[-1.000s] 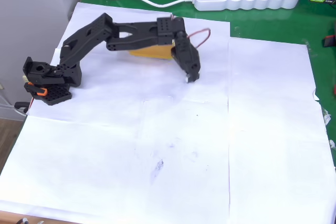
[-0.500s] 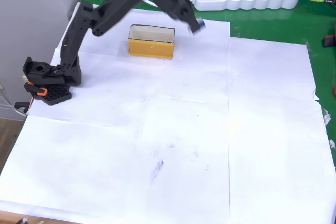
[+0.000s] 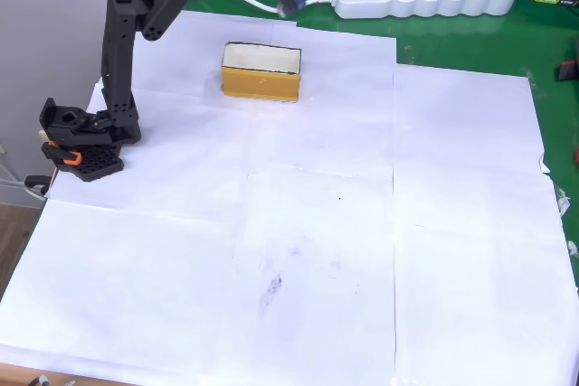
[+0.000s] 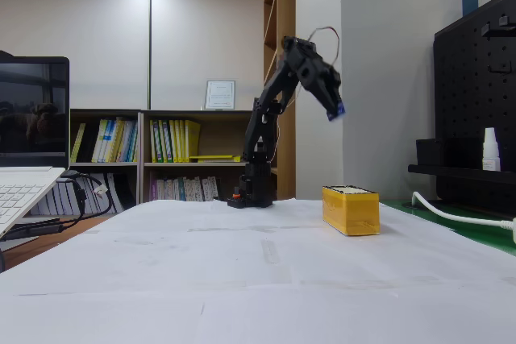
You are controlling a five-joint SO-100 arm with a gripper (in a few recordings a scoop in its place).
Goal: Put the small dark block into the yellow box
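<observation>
The black gripper (image 4: 334,110) is raised high and holds the small dark block (image 4: 336,112) at its tip. The mustard-yellow rectangular box (image 4: 351,209) stands below on the paper-covered desk (image 3: 362,223), open side up, so the block must go down.

One camera looked down on my worktop (image 3: 452,223) from above, taking in nearly all of it. The other sat low at worktop (image 4: 242,279) level, facing my base. Both caught the box (image 3: 261,70) (image 4: 351,209).
</observation>
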